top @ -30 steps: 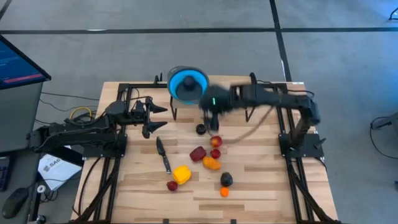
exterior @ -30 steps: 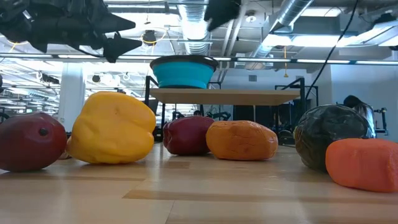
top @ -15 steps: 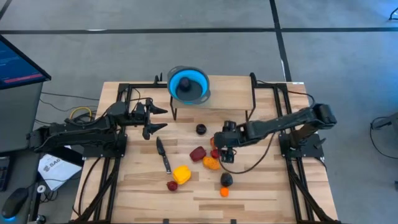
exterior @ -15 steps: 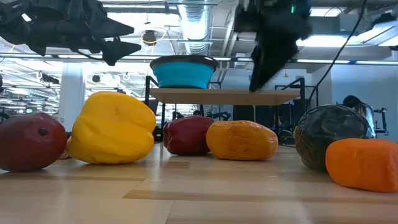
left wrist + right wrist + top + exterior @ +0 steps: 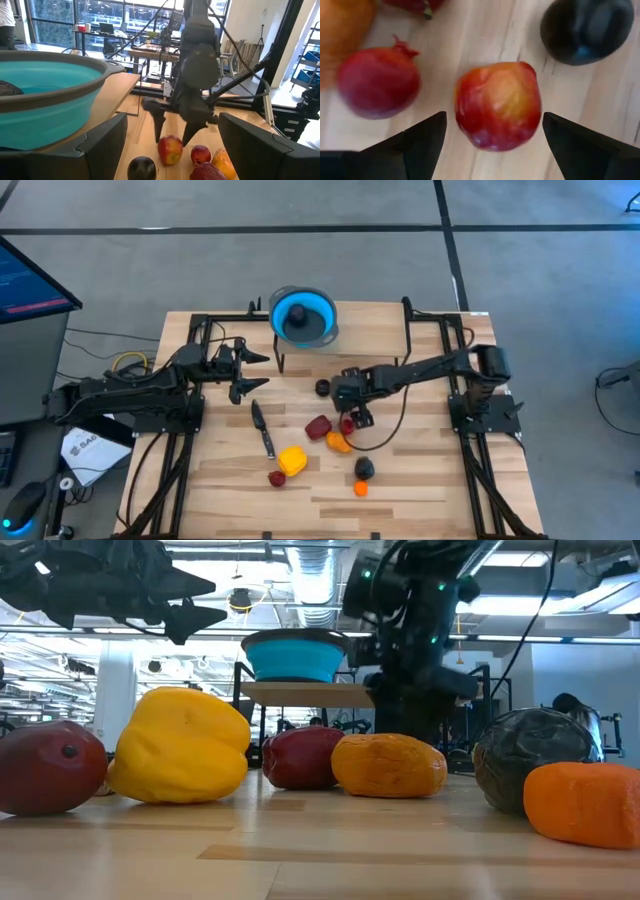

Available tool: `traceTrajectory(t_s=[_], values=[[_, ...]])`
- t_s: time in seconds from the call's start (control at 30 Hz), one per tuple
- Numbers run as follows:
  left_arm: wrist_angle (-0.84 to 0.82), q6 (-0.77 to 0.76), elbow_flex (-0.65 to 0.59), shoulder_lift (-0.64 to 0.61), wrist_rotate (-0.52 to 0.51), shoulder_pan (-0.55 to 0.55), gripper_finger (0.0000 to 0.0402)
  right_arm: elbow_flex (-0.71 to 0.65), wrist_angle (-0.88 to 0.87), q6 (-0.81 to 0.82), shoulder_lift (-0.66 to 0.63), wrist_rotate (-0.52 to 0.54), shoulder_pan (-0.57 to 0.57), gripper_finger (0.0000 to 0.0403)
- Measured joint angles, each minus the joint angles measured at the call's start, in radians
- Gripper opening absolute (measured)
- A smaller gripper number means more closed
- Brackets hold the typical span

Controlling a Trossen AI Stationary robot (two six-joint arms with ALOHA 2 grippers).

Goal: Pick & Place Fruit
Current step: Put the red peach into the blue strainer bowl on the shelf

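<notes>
Small toy fruits lie on the wooden table: a red-yellow apple (image 5: 498,105), a red pomegranate-like fruit (image 5: 377,90), a black plum (image 5: 322,387), a dark red fruit (image 5: 318,426), an orange one (image 5: 340,443), a larger yellow one (image 5: 292,460) and others nearer the near edge. One dark fruit (image 5: 300,325) sits in the blue bowl (image 5: 322,308). My right gripper (image 5: 350,410) is open and low over the apple, one finger on either side, with a gap to each finger (image 5: 427,137). My left gripper (image 5: 248,370) waits open at the left.
The blue bowl (image 5: 295,655) stands on a raised wooden shelf at the far edge, above black frame rails. A slim black-handled knife (image 5: 263,430) lies left of the fruit cluster. The plum (image 5: 587,27) and the pomegranate-like fruit lie close to the apple. Bare wood stretches along the near edge.
My right gripper has swung away from the blue bowl toward the table's near edge and come down over the fruit cluster, ending with its open fingers astride the red-yellow apple. The fruits on the table have stayed where they were.
</notes>
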Motion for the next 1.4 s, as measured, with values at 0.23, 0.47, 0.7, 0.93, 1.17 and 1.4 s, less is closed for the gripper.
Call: traceTrajectory(t_s=[0.23, 0.47, 0.7, 0.93, 1.17, 1.4], values=[[0.001, -0.003, 0.0, 0.0, 0.0, 0.0, 0.0305, 0.0, 0.054, -0.042, 0.069, -0.001, -0.001, 0.0322], [0.0, -0.001, 0.0, 0.009, 0.001, -0.002, 0.0305, 0.0, 0.051, 0.103, 0.08, -0.001, -0.003, 0.0245], [0.004, -0.001, -0.001, 0.035, 0.001, -0.01, 0.0305, -0.197, 0.328, 0.35, -0.076, 0.001, 0.013, 0.0226], [0.15, 0.177, -0.001, 0.072, 0.062, -0.126, 0.0305, -0.458, 1.128, 0.588, -0.183, -0.004, 0.069, 0.0257], [0.197, 0.242, 0.094, 0.252, 0.135, -0.256, 0.0305, -0.403, 1.306, 0.554, -0.128, -0.194, 0.058, 0.0249], [0.19, 0.358, 0.236, 0.527, 0.277, -0.295, 0.0305, -0.236, 1.223, 0.547, 0.0, -0.46, 0.028, 0.0245]])
